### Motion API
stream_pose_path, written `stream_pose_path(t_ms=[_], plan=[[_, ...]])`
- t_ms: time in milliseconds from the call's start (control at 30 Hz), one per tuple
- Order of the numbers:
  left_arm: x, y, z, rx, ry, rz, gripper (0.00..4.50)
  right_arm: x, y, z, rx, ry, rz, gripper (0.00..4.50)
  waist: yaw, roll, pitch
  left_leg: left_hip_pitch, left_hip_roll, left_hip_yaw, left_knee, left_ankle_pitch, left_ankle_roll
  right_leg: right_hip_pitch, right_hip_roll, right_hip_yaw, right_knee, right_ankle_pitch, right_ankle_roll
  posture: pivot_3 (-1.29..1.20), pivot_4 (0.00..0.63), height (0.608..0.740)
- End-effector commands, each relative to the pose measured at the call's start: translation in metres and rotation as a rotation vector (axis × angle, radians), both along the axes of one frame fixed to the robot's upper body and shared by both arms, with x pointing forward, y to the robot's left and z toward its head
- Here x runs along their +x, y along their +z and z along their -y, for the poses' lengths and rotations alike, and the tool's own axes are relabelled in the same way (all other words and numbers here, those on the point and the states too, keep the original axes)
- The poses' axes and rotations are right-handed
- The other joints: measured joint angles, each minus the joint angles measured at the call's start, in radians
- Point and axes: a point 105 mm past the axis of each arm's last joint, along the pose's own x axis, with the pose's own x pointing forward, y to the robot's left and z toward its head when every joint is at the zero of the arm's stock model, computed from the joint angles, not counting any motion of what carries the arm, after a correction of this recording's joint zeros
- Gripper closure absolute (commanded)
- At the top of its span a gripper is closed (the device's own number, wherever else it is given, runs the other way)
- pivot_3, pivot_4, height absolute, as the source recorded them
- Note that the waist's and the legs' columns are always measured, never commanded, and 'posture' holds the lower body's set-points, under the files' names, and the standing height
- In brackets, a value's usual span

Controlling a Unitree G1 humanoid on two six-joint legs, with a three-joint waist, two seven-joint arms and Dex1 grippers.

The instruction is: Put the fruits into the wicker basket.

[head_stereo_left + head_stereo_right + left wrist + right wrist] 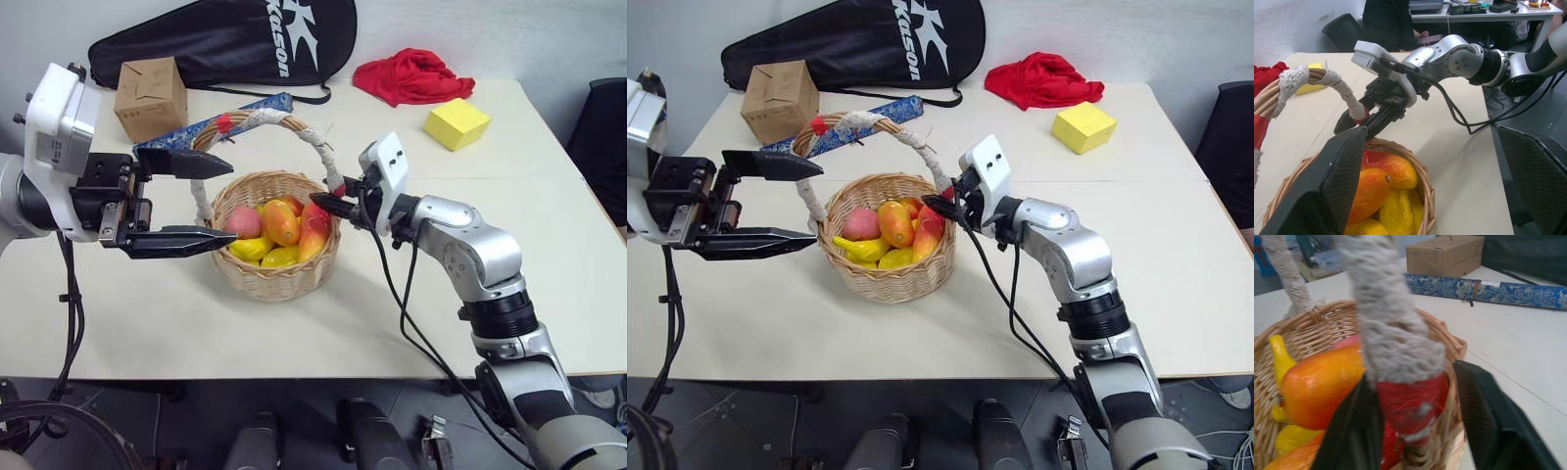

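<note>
From where I sit the job is not done yet: the fruits (pixel 276 233) I can see, a pink peach, orange mangoes, a yellow banana and other yellow pieces, all lie inside the wicker basket (pixel 277 276), and I find no loose fruit on the desk (pixel 549 245). The basket stands toward the desk's near edge, left of its middle. My right gripper (pixel 1415 431) has its two black fingers on either side of the red-wrapped foot of the handle (pixel 257 119), closing round it; whether they are already pressing on it I cannot tell. My left gripper (pixel 211 201) is released, jaws spread wide, hovering level just beside the basket's left rim with nothing in it. What remains, I judge, is to grip the handle and move the basket. The desk is pale and matte. Toward its far edge sit a cardboard box (pixel 151 96), a black racket bag (pixel 230 39), a blue patterned roll (pixel 211 125), a red cloth (pixel 413 76) and a yellow foam block (pixel 458 123). The left wrist view shows other desks and a seated person behind.
</note>
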Motion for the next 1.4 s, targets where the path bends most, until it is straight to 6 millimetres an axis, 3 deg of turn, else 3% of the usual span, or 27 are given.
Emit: stream_pose_path(t_ms=[33,100,200,300,467,633,733,800,867,933,1133,1200,1400], plan=[[-0.003,0.008,-0.001,-0.001,0.009,0.055,0.0,-0.015,0.023,0.004,0.061,0.052,0.078,3.79,0.0,0.0,0.0,0.0,0.0,0.0,0.0,0.0,0.0,0.0,0.0,0.0,0.0,0.0,0.0,0.0,0.15,0.74],[-0.002,0.008,0.0,-0.004,0.0,0.056,0.0,-0.02,0.029,0.011,0.078,0.056,0.091,4.31,0.0,0.0,0.0,0.0,0.0,0.0,0.0,0.0,0.0,0.0,0.0,0.0,-0.001,0.0,0.0,0.0,0.15,0.74],[0.001,0.008,0.001,-0.007,-0.012,0.057,0.0,-0.026,0.036,0.03,0.071,0.024,0.139,4.31,0.003,0.0,0.0,0.0,0.0,0.0,0.0,0.0,0.0,0.0,0.0,0.0,-0.001,0.0,0.0,0.0,0.15,0.74],[0.004,0.009,0.004,-0.012,-0.036,0.058,0.0,-0.025,0.047,0.062,0.071,-0.093,0.179,4.31,0.013,0.0,0.0,0.0,0.0,0.0,0.0,0.0,0.0,0.0,0.0,0.0,-0.003,0.0,0.0,0.0,0.15,0.74],[0.012,0.008,0.012,-0.029,-0.091,0.056,0.0,-0.026,0.065,0.172,0.008,-0.464,0.229,4.31,0.04,0.0,0.0,0.0,-0.001,0.0,0.0,0.0,0.001,0.001,-0.001,-0.001,-0.004,0.0,0.0,0.0,0.15,0.74],[0.019,0.004,0.017,-0.042,-0.122,0.042,0.0,-0.041,0.053,0.25,-0.085,-0.718,0.195,4.31,0.048,0.0,0.0,0.0,-0.001,0.002,0.001,-0.001,0.003,0.003,0.0,-0.001,-0.006,0.0,0.0,0.0,0.15,0.74],[0.023,0.003,0.019,-0.055,-0.13,0.037,0.0,-0.049,0.04,0.272,-0.081,-0.787,0.166,4.31,0.04,0.0,0.0,0.003,-0.001,0.006,0.0,-0.001,0.003,0.003,0.002,0.0,-0.005,0.001,0.002,0.0,0.15,0.74],[0.027,0.002,0.021,-0.063,-0.139,0.029,0.0,-0.051,0.015,0.281,-0.042,-0.83,0.106,4.31,0.029,0.0,0.0,0.005,0.0,0.009,0.0,-0.001,0.003,0.003,0.002,0.001,-0.003,0.001,0.002,0.0,0.15,0.74],[0.03,0.001,0.023,-0.066,-0.145,0.027,0.0,-0.052,-0.004,0.287,-0.026,-0.855,0.05,3.59,0.023,0.0,0.0,0.006,0.0,0.008,0.001,-0.001,0.003,0.004,0.003,0.001,-0.002,0.001,0.002,0.0,0.15,0.74],[0.031,0.001,0.025,-0.069,-0.152,0.025,0.0,-0.058,-0.01,0.293,-0.015,-0.866,0.03,3.01,0.021,0.0,0.0,0.007,0.0,0.009,0.001,0.0,0.003,0.004,0.003,0.001,-0.002,0.001,0.002,0.0,0.15,0.74],[0.032,0.0,0.025,-0.084,-0.158,0.014,0.0,-0.084,-0.005,0.306,0.02,-0.83,-0.024,0.91,0.024,0.001,0.0,0.006,0.0,0.009,0.001,0.0,0.003,0.004,0.002,0.005,-0.002,0.001,0.002,0.0,0.15,0.74],[0.034,-0.002,0.02,-0.085,-0.138,0.001,0.0,-0.105,-0.002,0.314,-0.011,-0.784,-0.094,0.2,0.027,0.001,0.0,0.006,0.0,0.009,0.001,-0.001,0.004,0.004,0.002,0.006,-0.003,0.001,0.002,0.0,0.15,0.74],[0.038,-0.006,0.004,-0.065,-0.08,-0.017,0.0,-0.157,0.053,0.332,-0.049,-0.633,-0.158,0.05,0.024,0.001,0.0,0.007,-0.001,0.01,0.001,-0.001,0.005,0.006,0.004,0.008,-0.005,0.002,0.004,0.0,0.15,0.74]])
